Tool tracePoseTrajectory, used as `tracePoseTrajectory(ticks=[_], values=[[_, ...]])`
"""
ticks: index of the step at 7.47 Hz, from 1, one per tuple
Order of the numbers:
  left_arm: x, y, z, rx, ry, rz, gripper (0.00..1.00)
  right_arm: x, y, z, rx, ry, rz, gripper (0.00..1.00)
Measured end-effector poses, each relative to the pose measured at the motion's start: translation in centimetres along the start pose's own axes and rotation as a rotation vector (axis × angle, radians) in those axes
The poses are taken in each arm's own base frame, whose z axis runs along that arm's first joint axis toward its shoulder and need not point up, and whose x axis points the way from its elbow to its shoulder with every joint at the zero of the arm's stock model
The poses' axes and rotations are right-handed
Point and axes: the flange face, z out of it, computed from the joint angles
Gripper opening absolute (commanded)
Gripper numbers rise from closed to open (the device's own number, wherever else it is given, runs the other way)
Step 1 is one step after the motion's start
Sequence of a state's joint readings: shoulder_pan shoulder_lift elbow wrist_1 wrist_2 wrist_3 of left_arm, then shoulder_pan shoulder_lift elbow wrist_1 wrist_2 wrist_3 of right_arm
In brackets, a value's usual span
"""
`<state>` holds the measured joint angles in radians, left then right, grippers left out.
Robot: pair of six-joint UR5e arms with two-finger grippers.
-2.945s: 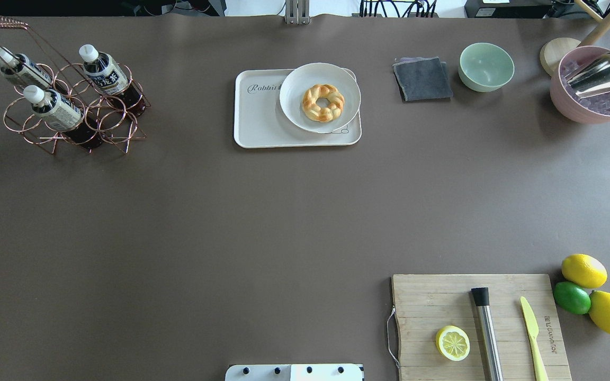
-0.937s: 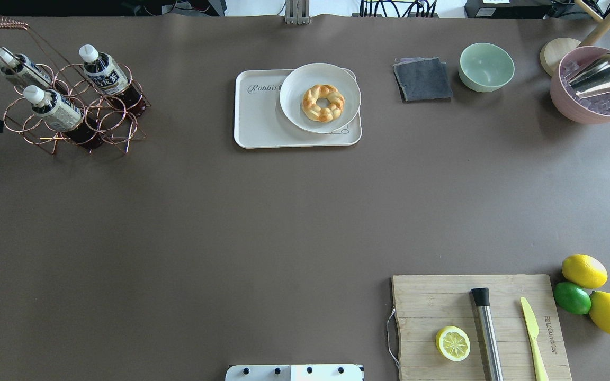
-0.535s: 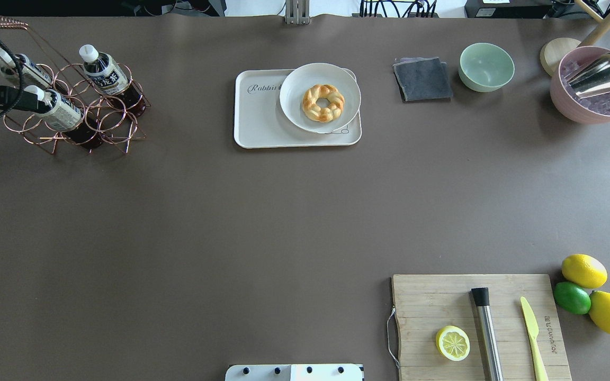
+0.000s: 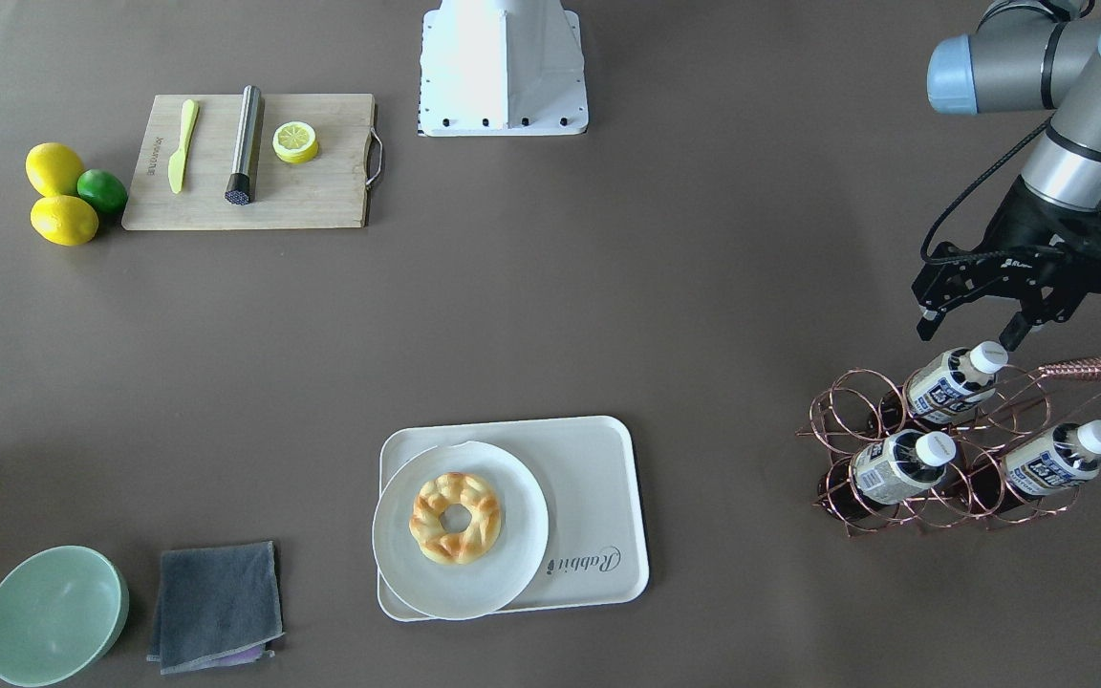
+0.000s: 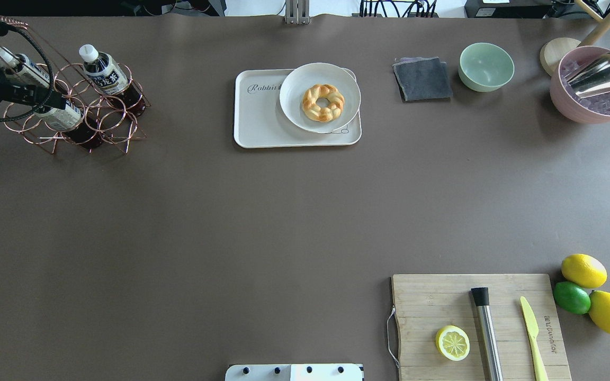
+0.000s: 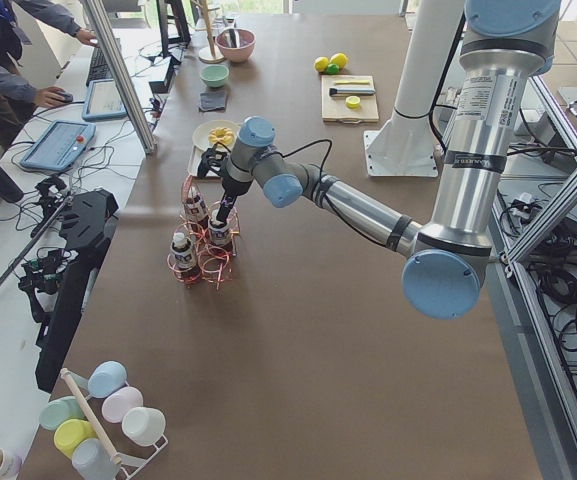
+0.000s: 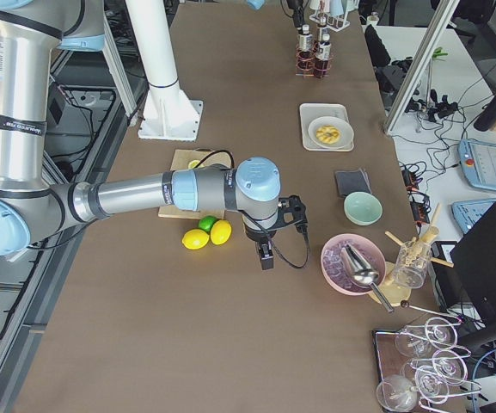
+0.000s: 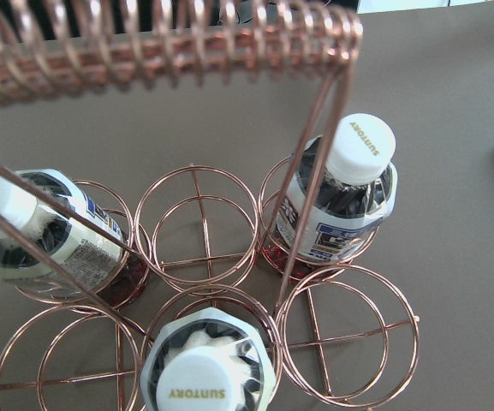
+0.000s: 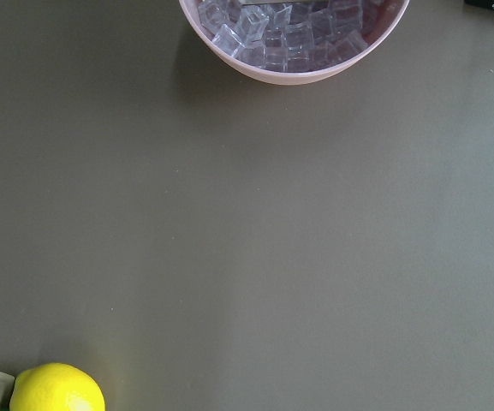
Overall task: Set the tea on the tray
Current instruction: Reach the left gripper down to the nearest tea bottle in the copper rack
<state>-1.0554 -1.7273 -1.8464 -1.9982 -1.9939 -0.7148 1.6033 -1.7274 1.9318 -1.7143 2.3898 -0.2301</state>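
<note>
Three tea bottles (image 4: 952,382) (image 4: 895,465) (image 4: 1052,459) with white caps lean in a copper wire rack (image 4: 1095,366) at the table's far left. They also show in the overhead view (image 5: 105,71) and from above in the left wrist view (image 8: 336,201). My left gripper (image 4: 969,333) hangs open and empty just above the rack, over the bottle nearest the robot. The cream tray (image 4: 598,478) holds a white plate (image 4: 512,564) with a braided donut (image 4: 455,516). My right gripper (image 7: 265,254) hovers near the lemons; it is open.
A wooden cutting board (image 5: 432,301) with a lemon half, metal muddler and yellow knife lies front right, with lemons and a lime (image 5: 572,297) beside it. A green bowl (image 5: 486,66), grey cloth (image 5: 422,78) and pink ice bowl (image 5: 596,106) stand at the back right.
My left arm has come in from the left edge and moved over the bottle rack. The bottles, tray and plate have not moved.
</note>
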Motion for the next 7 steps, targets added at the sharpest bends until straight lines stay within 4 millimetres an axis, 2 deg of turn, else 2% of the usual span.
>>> tracePoseTrajectory(ticks=[3,5,6,7], values=[[-0.9,0.2,0.5,-0.010,-0.015,0.015,0.74,-0.2,-0.1,0.2,-0.003,-0.003,-0.001,1.00],[-1.6,0.0,0.4,-0.010,-0.019,0.006,0.72,-0.4,-0.2,0.1,-0.002,-0.003,-0.004,1.00],[-1.7,-0.1,0.4,-0.011,-0.021,0.003,0.65,-0.4,-0.2,0.1,-0.002,-0.003,-0.004,1.00],[-2.0,-0.2,0.5,-0.011,-0.025,-0.001,0.52,-0.4,-0.2,0.1,-0.003,-0.002,-0.005,1.00]])
